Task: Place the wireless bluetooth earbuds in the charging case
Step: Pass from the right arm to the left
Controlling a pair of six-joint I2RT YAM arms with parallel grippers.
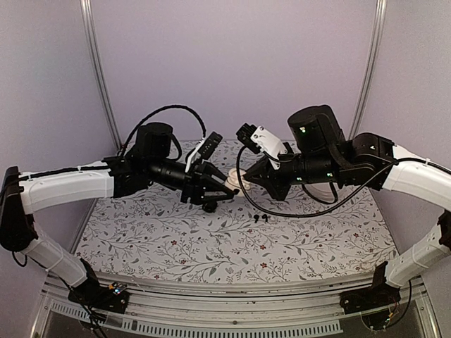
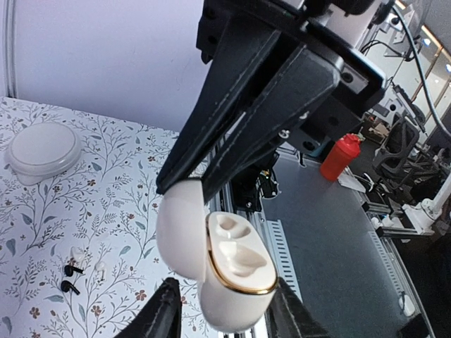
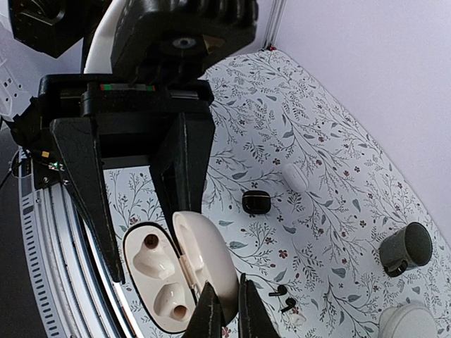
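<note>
Both arms are meeting over mid-table. The charging case [image 2: 236,282] is hanging in the air between the two grippers, above the floral tablecloth [image 1: 176,239]. Its lid is standing open, and both moulded wells are showing empty.

Right gripper [image 3: 229,285]: the jaws are clenching tight on the rim of the open lid. In the left wrist view its black fingers are coming down from above onto the lid's top edge.

Left gripper [image 2: 225,285]: the fingers are straddling the lower shell of the case, one on each side. One finger is looking pressed against the shell. On the other side a thin gap may be showing, so I cannot tell whether this gripper is grasping the case or only flanking it.

The wireless bluetooth earbuds [image 2: 69,286] are lying on the cloth, not in the case. The black pair is sitting side by side, with the white earbuds [image 2: 100,267] just beside it. In the top view the black pair is lying nearer the arm bases than the case, apart from both grippers.

Also on the cloth:
- A small round black case [image 3: 256,202] is sitting near the left gripper.
- A closed white case [image 2: 42,148] is resting well apart from the earbuds.
- A grey cylinder [image 3: 405,246] is standing near the closed white case.

A red bottle [image 2: 340,156] is standing beyond the table.
</note>
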